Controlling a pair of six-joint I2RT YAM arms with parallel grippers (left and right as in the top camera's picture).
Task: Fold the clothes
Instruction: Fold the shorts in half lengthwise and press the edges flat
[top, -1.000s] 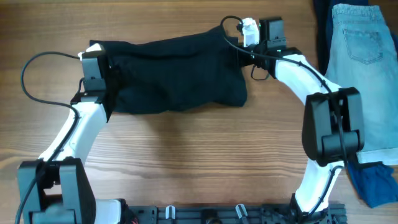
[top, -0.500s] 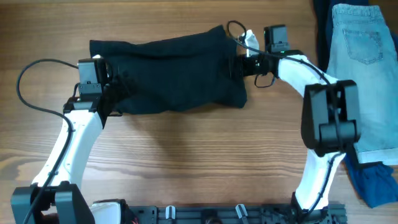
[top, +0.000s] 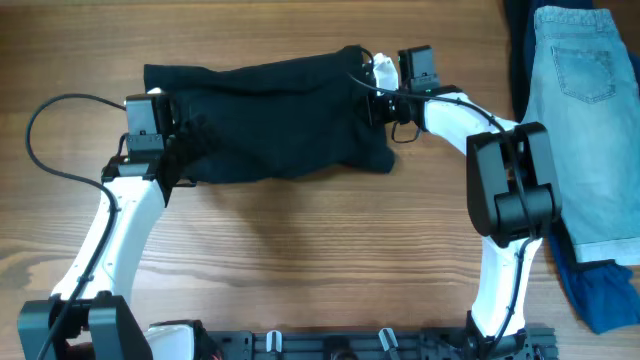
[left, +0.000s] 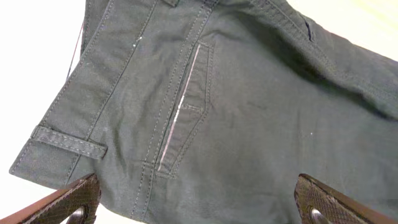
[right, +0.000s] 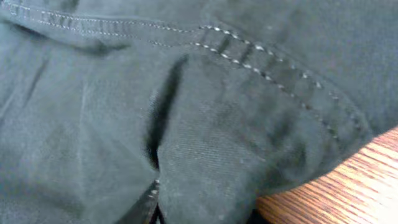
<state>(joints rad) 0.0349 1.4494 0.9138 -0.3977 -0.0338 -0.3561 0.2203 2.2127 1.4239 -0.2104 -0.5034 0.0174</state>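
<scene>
Well, from overhead the black trousers (top: 270, 115) lie rumpled lengthways on the table (top: 300, 260) with an arm at each end. The left gripper (top: 188, 150) is over the waistband end and the right gripper (top: 368, 105) over the opposite one. Pale denim shorts (top: 585, 120) sit well apart, outboard of the right arm.

On the left wrist camera the jaws stand wide apart and hold nothing. The fingers (left: 78, 199) flank cloth that lies just ahead of them, with a belt loop (left: 68, 142) off toward the left-hand finger and a welt pocket (left: 183, 115) straight ahead.

The right wrist camera is pressed close. Dark cloth and a stitched seam (right: 273, 74) fill it, with bare wood off to one side. Only a sliver of finger shows at the bottom edge, so I cannot tell whether it has pinched the fabric or not.

My guess is only the right is taking hold of its end before the first fold. Next the left can stay open over the waistband — and the right needs a sure pinch. Then the right can pull the cloth alone, though it may drag crooked.
</scene>
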